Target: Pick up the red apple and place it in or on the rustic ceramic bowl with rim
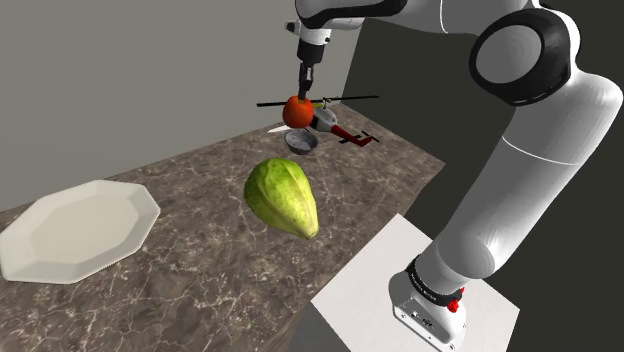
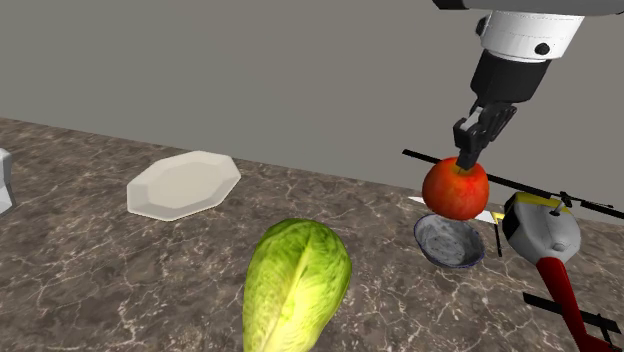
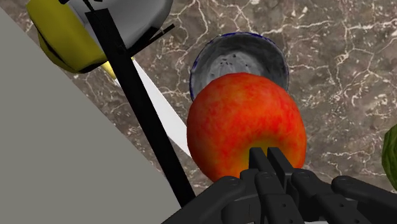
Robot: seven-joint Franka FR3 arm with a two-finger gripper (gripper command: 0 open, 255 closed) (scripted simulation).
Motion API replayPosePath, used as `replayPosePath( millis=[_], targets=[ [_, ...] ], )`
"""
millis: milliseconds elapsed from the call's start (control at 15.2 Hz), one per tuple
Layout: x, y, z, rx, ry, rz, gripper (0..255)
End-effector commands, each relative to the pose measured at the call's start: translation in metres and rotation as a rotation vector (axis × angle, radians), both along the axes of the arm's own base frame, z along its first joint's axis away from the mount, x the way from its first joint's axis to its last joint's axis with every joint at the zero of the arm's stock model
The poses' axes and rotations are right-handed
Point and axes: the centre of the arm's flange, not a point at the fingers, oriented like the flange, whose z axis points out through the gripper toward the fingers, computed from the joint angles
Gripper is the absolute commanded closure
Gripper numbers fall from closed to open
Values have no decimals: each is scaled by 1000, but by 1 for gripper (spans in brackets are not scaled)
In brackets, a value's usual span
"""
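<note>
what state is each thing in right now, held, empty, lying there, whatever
gripper: shut on the apple, raised off the counter
apple: held in the air, over the bowl
bowl: upright on the counter, empty
plate: flat on the counter, empty
lettuce: lying on its side, untouched
knife: lying on the counter by the bowl
toy helicopter: resting on the counter beside the bowl

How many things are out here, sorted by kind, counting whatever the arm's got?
Food: 2 (red apple, green leafy vegetable)
Dishes: 2 (white plate, grey bowl)
Knives: 1
Toys: 1 (helicopter)
Unidentified: 1 (white thing cut off by the picture's edge)
Total: 7
</note>
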Motion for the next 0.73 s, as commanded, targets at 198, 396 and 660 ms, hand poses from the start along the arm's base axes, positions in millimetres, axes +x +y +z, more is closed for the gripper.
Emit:
replayPosePath(
  millis=[198, 396, 660],
  targets=[
    [0, 0, -2, 0, -1, 0, 255],
    [0, 0, -2, 0, -1, 0, 255],
    [0, 0, -2, 0, -1, 0, 0]
  ],
)
